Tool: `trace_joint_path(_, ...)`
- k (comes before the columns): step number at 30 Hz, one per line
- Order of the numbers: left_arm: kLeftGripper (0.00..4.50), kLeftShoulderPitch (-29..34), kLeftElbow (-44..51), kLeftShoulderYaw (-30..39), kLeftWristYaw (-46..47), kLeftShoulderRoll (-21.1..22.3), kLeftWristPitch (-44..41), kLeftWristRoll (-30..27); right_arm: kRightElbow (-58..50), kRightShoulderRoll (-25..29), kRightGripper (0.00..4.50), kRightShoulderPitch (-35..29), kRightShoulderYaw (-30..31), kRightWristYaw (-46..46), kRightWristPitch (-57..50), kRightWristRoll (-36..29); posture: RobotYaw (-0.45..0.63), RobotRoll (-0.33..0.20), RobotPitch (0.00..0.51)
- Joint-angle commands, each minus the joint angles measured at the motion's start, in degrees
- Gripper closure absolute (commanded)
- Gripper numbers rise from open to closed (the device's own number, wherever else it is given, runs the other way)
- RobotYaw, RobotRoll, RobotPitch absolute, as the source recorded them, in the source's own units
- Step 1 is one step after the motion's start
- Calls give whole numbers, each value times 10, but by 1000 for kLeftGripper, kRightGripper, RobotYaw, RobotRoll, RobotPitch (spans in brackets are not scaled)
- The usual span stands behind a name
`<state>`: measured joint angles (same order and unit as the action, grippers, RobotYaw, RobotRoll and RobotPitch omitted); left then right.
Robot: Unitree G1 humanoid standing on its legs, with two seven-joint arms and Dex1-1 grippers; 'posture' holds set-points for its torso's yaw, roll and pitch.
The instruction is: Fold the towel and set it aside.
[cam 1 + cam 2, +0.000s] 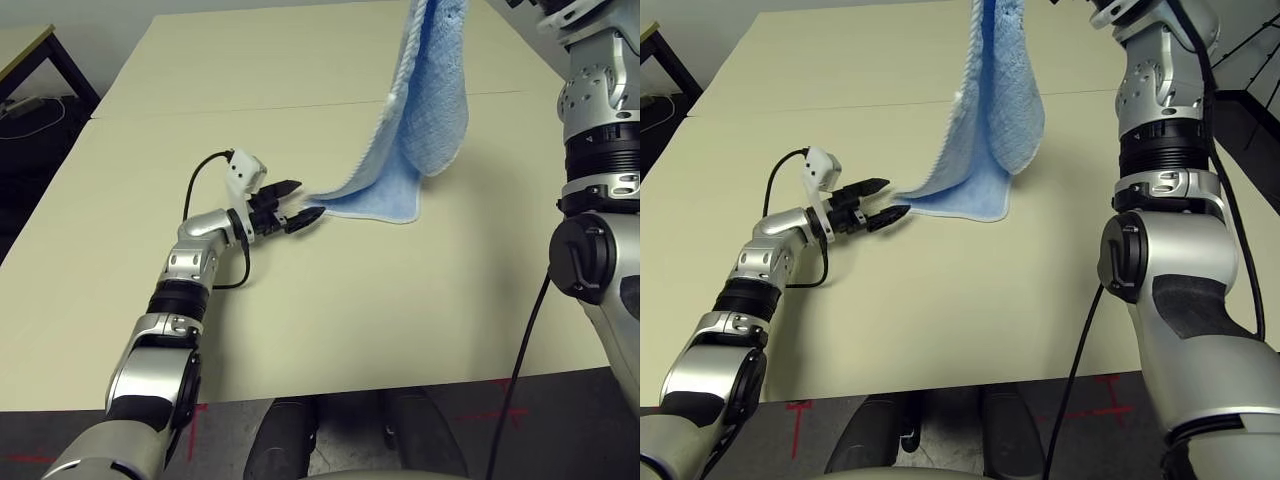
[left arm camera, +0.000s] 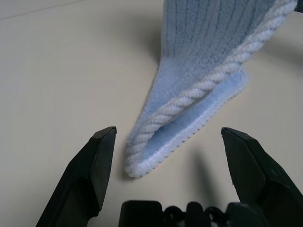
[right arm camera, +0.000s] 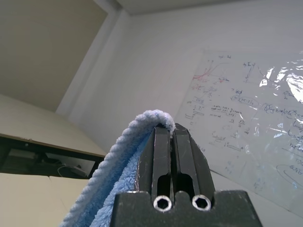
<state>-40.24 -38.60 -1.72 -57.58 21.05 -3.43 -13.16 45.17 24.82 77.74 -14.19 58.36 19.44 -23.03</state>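
The light-blue towel [image 1: 430, 110] hangs from above, its lower end trailing onto the cream table [image 1: 300, 330]. Its white corded edging [image 2: 199, 94] runs down to a bottom corner [image 2: 139, 163] lying flat on the table. My left gripper [image 1: 295, 208] is open just left of that corner, the corner lying between its black fingers [image 2: 97, 165] without touching them. My right gripper [image 3: 171, 137] is raised high, shut on the towel's upper edge [image 3: 142, 123], which folds over the fingertips.
A black cable [image 1: 200, 185] loops off my left wrist over the table. The right arm [image 1: 1165, 170] stands tall at the table's right side. A dark desk [image 1: 40, 60] sits beyond the table's left edge. A whiteboard [image 3: 246, 104] covers the wall.
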Motion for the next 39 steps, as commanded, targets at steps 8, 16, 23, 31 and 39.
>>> trace_joint_path(8,958,3,-25,5,11,17,0,17,-8,-2,4500,8,1,-7,-3,-2,15,0,141)
trace_joint_path(16,4065,-7,-30,25,15,13,-15,3,-10,-4,4500,5,2,-15,-8,0,16,0,142)
trace_joint_path(23,4489,-16,-27,32,18,-8,-33,-7,-12,-2,4500,-1,3,-19,-10,3,12,0,144)
trace_joint_path(31,4489,-36,-2,71,64,24,-76,-17,36,28,4500,-27,7,-72,-13,47,5,0,145)
trace_joint_path(39,4489,-20,153,161,189,112,-191,-42,13,82,4500,-172,0,-105,-107,59,34,0,167)
